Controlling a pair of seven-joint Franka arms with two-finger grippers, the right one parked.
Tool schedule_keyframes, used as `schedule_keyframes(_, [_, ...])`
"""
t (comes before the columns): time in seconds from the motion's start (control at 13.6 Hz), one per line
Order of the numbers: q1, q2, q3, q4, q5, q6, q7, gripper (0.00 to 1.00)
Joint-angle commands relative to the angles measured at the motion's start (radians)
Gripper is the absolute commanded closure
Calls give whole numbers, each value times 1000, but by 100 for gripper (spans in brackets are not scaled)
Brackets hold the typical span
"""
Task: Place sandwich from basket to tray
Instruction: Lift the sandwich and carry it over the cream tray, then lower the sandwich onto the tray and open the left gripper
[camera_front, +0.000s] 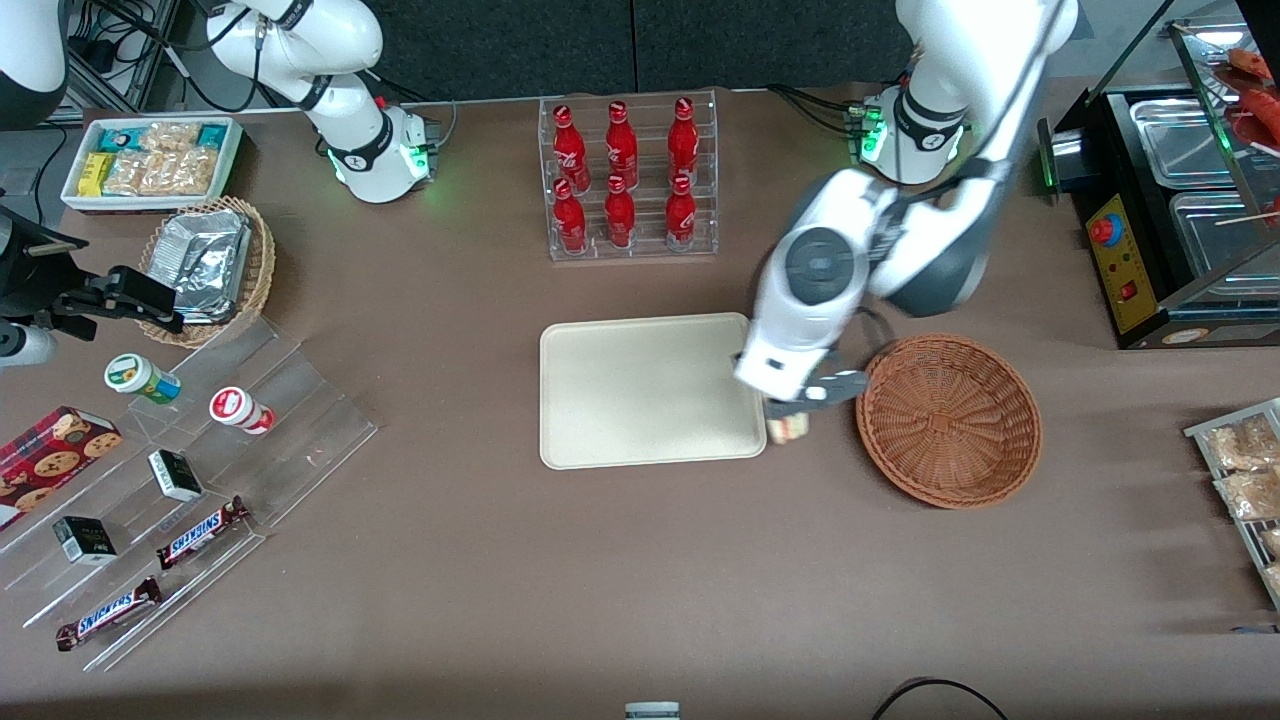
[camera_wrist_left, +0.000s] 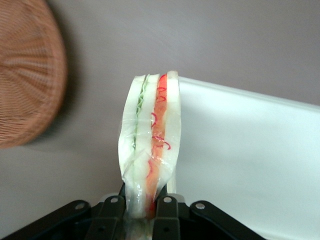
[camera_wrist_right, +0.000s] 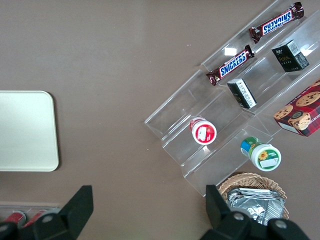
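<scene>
A brown tabletop (camera_front: 560, 560) carries snack displays. The claw (camera_front: 790, 418) hangs between the tray (camera_front: 640, 400) and the basket (camera_front: 950, 420), at the tray's edge nearest the basket. Its black fingers (camera_wrist_left: 167, 210) pinch the sandwich (camera_wrist_left: 150, 145), a wedge in clear film with pale bread and green, orange and red layers along its cut edge. The sandwich is held above the tabletop, just over the tray's rim and clear of the basket. The tray is smooth cream plastic, a rectangle with rounded corners and a low rim. The basket is a round, shallow bowl of reddish-brown woven wicker.

Toward the parked arm's end, two bars (camera_wrist_right: 229, 66) on a clear stepped stand (camera_front: 200, 480) read "SNICKERS". Red bottles (camera_front: 625, 175) with white script stand in a clear rack, farther from the front camera than the tray. A lighter wicker basket (camera_front: 255, 270) holds silver foil packets.
</scene>
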Motion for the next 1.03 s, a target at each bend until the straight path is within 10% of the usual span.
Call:
schedule_keyframes(0.0, [-95,149,20,162,11,-22,-20,79])
schedule_keyframes(0.95, [-247,306,20,205,74,134,-55,79])
